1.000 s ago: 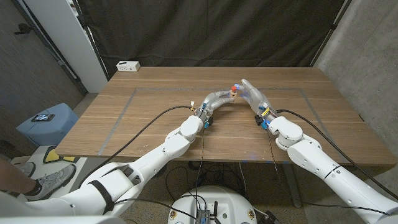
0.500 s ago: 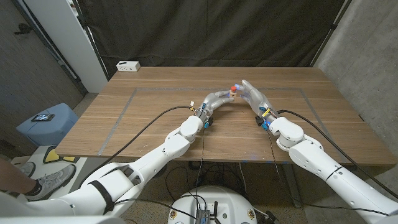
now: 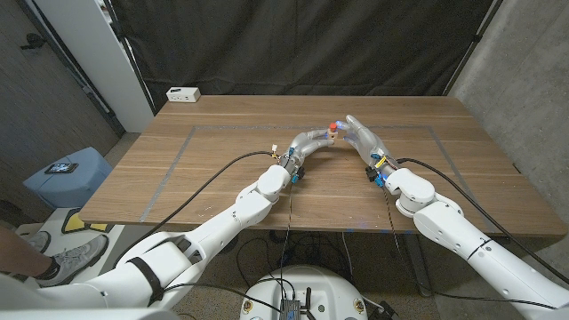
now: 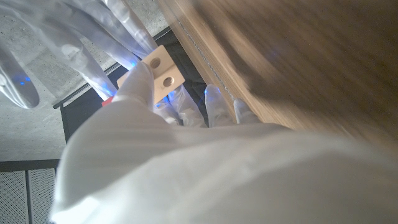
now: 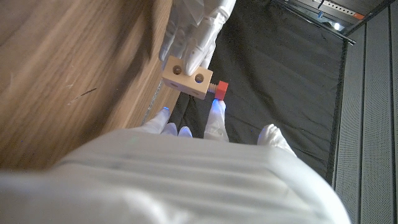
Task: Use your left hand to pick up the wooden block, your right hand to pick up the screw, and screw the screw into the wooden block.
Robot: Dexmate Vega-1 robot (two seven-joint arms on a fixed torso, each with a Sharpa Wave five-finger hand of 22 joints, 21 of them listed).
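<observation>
Wooden block (image 5: 188,77), a small pale rectangular piece with two round holes in its face, is held off the brown wooden table (image 3: 222,169) in the curled fingers of the left hand (image 3: 311,140). A red-headed screw (image 5: 220,89) juts from the block's end face, upward. Its axis seems to run along the block's length, so turning falls to the right hand, whose fingers reach to that head; whether they grip it I cannot tell.
</observation>
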